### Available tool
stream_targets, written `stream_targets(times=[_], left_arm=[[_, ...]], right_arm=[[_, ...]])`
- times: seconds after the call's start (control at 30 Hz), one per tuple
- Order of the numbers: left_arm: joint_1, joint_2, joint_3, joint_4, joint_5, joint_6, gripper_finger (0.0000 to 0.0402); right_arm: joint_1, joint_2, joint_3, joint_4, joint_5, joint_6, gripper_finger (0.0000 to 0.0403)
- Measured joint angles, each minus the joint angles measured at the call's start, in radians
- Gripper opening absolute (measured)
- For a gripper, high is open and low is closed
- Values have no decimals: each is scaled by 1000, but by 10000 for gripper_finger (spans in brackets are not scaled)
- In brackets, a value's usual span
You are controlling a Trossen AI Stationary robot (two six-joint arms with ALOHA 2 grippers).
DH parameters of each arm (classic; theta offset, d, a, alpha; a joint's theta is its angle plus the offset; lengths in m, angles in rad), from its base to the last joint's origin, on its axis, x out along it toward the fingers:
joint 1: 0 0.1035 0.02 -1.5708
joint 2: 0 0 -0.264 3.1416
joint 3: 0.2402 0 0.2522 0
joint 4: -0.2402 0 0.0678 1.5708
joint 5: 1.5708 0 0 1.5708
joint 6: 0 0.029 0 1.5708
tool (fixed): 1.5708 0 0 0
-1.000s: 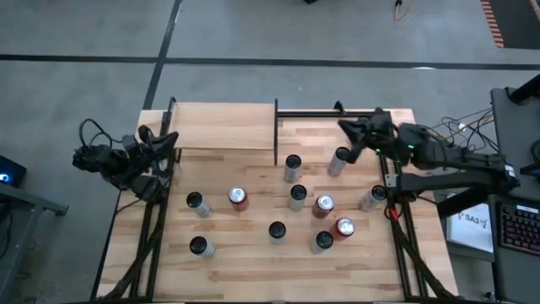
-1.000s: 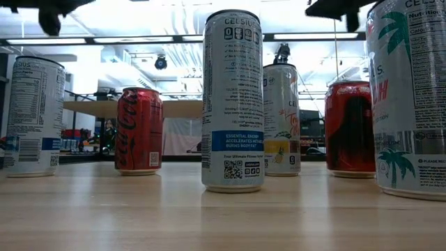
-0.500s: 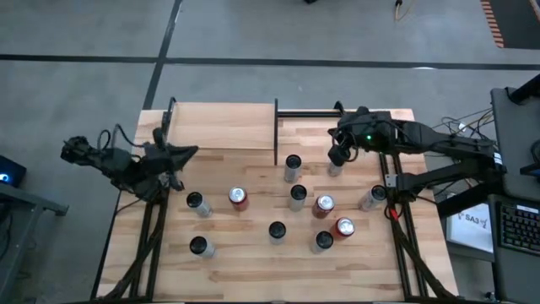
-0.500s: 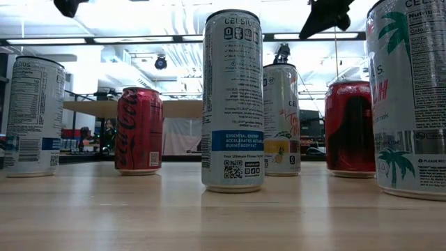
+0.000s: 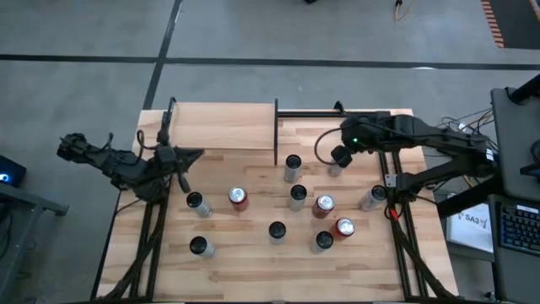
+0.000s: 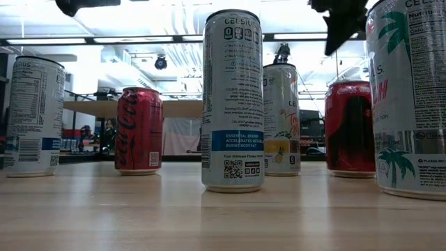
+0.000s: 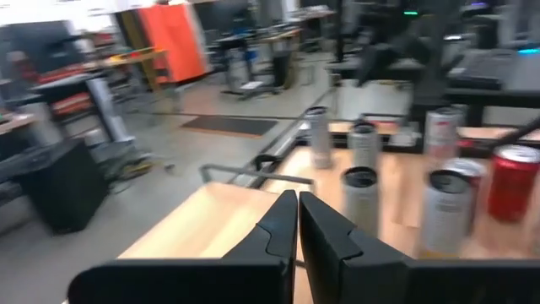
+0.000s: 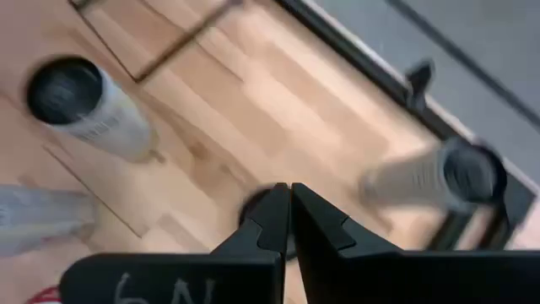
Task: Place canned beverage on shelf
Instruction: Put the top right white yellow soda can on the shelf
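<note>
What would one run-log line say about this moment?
stage: reaching, no can held | left gripper: shut, beside shelf | right gripper: shut, above silver can | shelf: bare | other cans: standing on table

From my low view, the big palm-print can (image 6: pixel 411 97) on the right runs off the edge, so I can't read its whole label. The right gripper (image 5: pixel 340 156) covers the top of a silver can (image 5: pixel 336 169) from above. On the right wrist, a can (image 8: pixel 434 179) smears into blur. On the left wrist, the cans (image 7: pixel 439 211) ahead are too soft to read.
</note>
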Motion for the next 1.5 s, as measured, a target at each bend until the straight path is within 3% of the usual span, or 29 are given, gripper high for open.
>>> stream_targets(times=[0.1,0.23,0.37,0.5,0.8,0.97,1.17,1.3,1.37,1.5], left_arm=[[0,1,0,1,-78,-23,0],[1,5,0,8,-89,-24,0],[1,9,0,19,-89,-24,0],[1,12,0,27,-89,-21,0],[0,12,0,34,-89,4,0],[0,12,0,68,-89,43,0],[1,12,0,80,-89,58,0],[1,12,0,84,-89,58,0],[1,12,0,84,-97,58,0],[1,12,0,84,-101,58,0]], right_arm=[[0,10,-1,-3,1,13,9],[0,31,-2,21,-2,46,10],[-6,50,6,13,-91,97,34],[-6,71,6,-3,-131,135,96],[-17,124,6,-39,-132,140,280],[-54,145,6,-50,-177,139,337],[-79,167,4,-84,-181,106,349],[-78,163,1,-84,-166,-20,340],[-76,150,-4,-74,-112,-25,331],[-8,71,-52,73,91,19,302]])
